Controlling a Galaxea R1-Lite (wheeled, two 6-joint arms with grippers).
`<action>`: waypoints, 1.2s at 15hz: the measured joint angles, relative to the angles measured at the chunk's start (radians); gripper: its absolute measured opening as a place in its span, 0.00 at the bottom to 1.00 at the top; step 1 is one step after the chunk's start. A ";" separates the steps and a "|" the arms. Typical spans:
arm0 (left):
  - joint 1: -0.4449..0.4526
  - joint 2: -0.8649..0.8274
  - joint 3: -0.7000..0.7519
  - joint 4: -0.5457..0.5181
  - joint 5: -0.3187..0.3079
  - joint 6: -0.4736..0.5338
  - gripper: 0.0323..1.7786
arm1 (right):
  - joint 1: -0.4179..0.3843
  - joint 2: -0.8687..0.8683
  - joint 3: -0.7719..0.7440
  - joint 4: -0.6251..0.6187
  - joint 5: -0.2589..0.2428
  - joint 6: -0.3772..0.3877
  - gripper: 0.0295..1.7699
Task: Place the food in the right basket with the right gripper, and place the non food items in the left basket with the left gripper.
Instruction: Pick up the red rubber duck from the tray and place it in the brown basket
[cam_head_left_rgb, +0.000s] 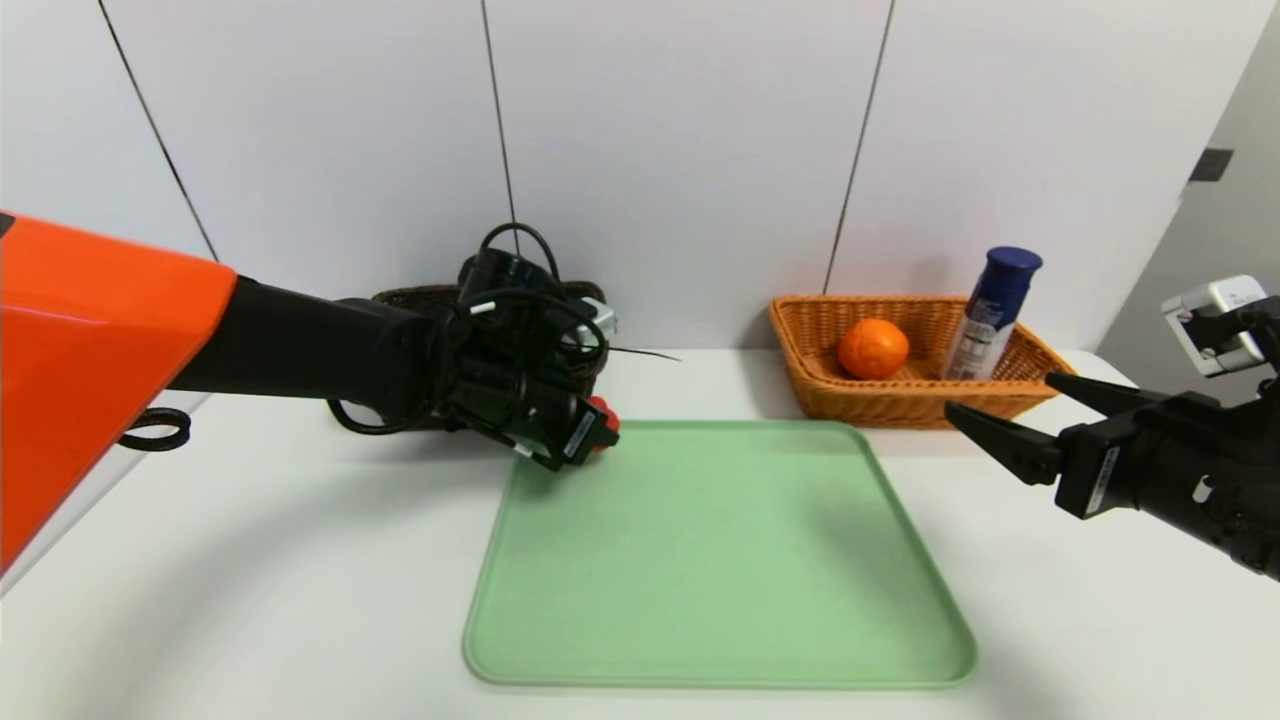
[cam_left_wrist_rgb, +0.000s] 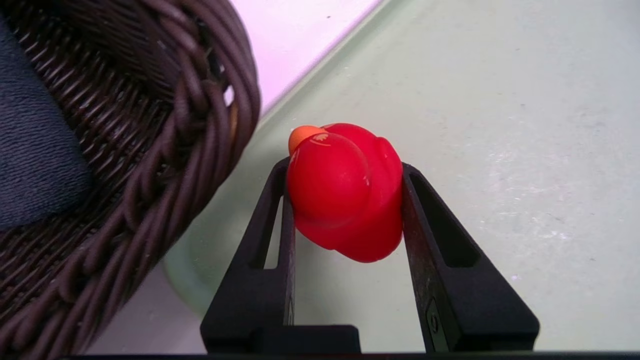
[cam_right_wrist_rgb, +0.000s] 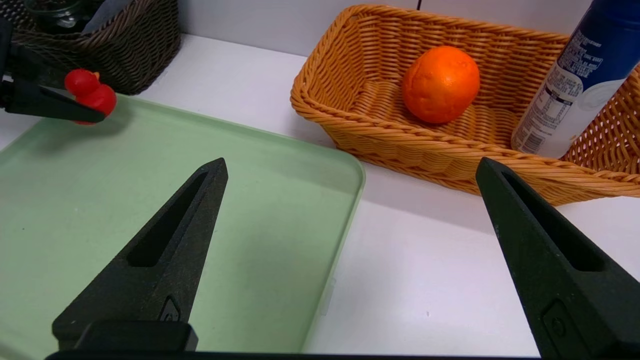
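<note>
1. Black, the left gripper (cam_left_wrist_rgb: 345, 167) is partly open, its two fingers pressed on either side of a red rubber duck (cam_left_wrist_rgb: 330, 185), with the duck held between the tips
2. The duck hangs over the corner of the green tray (cam_head_left_rgb: 720, 560), just beside the dark wicker basket (cam_left_wrist_rgb: 215, 130) and outside its rim
3. The step in hand looks to be putting this non-food toy away on the left; the next move calls for lifting it clear of the rim, carrying it over and letting go inside
4. That dark basket holds a navy cloth (cam_left_wrist_rgb: 35, 145) and a glass jar (cam_right_wrist_rgb: 60, 15)
5. Farther off, the orange wicker basket (cam_head_left_rgb: 900, 405) holds an orange (cam_head_left_rgb: 873, 349) and a blue-and-white can (cam_head_left_rgb: 990, 320), tilted against the side
6. The right gripper (cam_head_left_rgb: 1000, 394) waits near that basket, wide open with nothing in it; its share seems done
</note>
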 joint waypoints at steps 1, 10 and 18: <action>0.000 -0.008 0.004 0.008 -0.021 0.000 0.35 | 0.000 0.000 0.000 0.000 0.000 0.000 0.97; 0.014 -0.126 -0.004 0.031 -0.049 -0.058 0.35 | 0.000 -0.002 -0.004 0.000 0.000 -0.005 0.97; 0.216 -0.195 -0.085 -0.015 -0.034 -0.057 0.34 | 0.000 -0.003 -0.005 -0.004 -0.001 -0.013 0.97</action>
